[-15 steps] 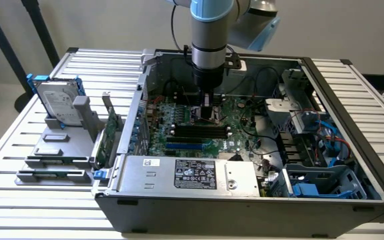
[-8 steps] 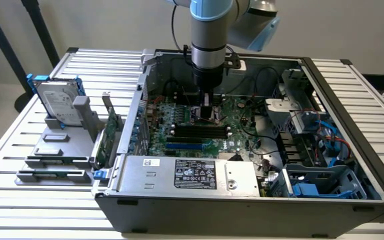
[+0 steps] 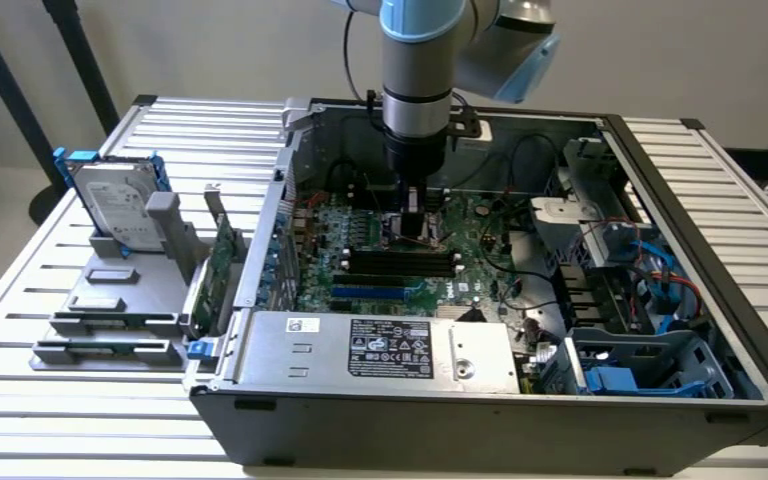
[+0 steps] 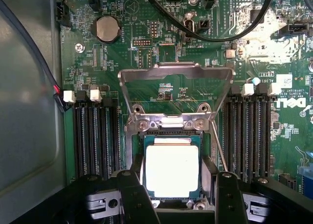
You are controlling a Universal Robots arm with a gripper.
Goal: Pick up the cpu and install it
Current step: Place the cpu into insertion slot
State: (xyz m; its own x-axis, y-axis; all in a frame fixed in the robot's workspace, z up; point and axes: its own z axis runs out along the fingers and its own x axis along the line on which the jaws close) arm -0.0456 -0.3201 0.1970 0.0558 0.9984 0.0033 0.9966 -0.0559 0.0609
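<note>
Here, an open computer case [image 3: 491, 420] lies on a slatted table [image 3: 37, 400], filling the centre and right of the exterior view. Along its near wall, at lower centre of the frame, sits the silver power supply [image 3: 384, 350]; a blue drive bay [image 3: 624, 380] occupies the lower right. Beyond them the green motherboard [image 3: 491, 270] spreads across the middle of the frame. The arm [image 3: 422, 60] drops from top centre straight onto it, with its gripper [image 3: 415, 222] low over the board. At the left of the frame, outside the case, a grey rack [image 3: 117, 300] carries a hard drive [image 3: 117, 200] in a blue frame, standing on edge.

In the wrist view the cpu [image 4: 172, 171] lies flat in its socket [image 4: 168, 135], silver top up. It sits between the two black fingers [image 4: 132, 194], which stand apart, one on each side of the chip. Whether either finger touches the chip's edge cannot be told. Just past the socket the metal load plate [image 4: 176, 72] is hinged back. Black memory slots [image 4: 95, 136] flank both sides, and a coin battery [image 4: 107, 28] sits farther off.
</note>
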